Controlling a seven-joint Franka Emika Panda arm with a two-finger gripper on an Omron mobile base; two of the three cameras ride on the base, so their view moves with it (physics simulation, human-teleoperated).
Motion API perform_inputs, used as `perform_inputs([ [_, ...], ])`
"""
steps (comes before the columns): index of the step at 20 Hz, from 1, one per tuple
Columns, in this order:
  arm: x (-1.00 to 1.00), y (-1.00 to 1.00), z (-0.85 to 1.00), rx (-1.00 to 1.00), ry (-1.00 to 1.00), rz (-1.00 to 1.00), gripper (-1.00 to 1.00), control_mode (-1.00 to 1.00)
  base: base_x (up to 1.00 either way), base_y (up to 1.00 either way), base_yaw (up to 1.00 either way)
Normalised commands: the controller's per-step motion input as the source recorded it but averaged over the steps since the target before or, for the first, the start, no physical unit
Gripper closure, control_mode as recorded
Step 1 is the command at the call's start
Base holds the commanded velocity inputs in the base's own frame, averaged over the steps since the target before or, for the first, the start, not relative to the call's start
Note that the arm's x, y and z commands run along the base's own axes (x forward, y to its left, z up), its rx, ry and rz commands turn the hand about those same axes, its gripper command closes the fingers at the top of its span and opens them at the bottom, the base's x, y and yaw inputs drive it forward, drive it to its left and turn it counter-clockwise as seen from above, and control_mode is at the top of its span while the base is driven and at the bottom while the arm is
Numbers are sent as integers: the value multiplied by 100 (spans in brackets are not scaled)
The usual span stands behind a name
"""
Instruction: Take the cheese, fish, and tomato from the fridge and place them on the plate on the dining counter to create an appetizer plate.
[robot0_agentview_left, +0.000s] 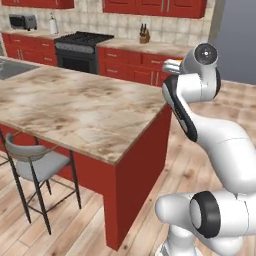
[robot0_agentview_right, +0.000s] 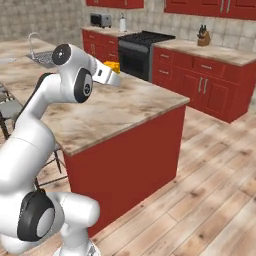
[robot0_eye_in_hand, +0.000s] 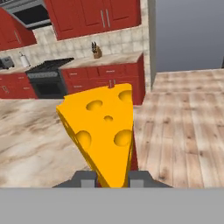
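Closest to my hand camera is the cheese (robot0_eye_in_hand: 103, 131), a yellow-orange wedge with round holes, standing upright between the two dark finger tips at the bottom of that view. My gripper (robot0_eye_in_hand: 113, 178) is closed on it: one finger presses each side of the wedge's lower part, so the jaws stand narrow and cannot go further in. From the right base camera I see the cheese (robot0_agentview_right: 113, 66) as a small yellow piece at the end of the hand, held in the air over the near end of the dining counter (robot0_agentview_right: 125, 107). In the left base camera the hand is mostly hidden behind the arm's upper joints, and I can make out just a thin yellow edge of the cheese (robot0_agentview_left: 171, 62) beside the white hand.

Below the hand lies the beige-brown marbled top of the dining counter, on its red base. A grey stool (robot0_agentview_left: 35, 165) stands at its near side in the left base view. Farther along the top, the steel sink (robot0_agentview_right: 44, 57) with its faucet is set into the counter.

Beyond the wooden floor runs the back counter with red cabinets (robot0_agentview_right: 205, 85). A black stove (robot0_agentview_left: 82, 50) stands in it, a knife block (robot0_agentview_right: 203, 36) is on the top to its right, and a toaster (robot0_agentview_left: 23, 21) sits at the far left.
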Motion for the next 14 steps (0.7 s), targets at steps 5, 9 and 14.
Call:
perform_inputs([
  [5,0,0,0,0,0,0,100,100,-28,84,14],
  [9,0,0,0,0,0,0,100,100,0,100,7],
  [14,0,0,0,0,0,0,100,100,4,100,6],
])
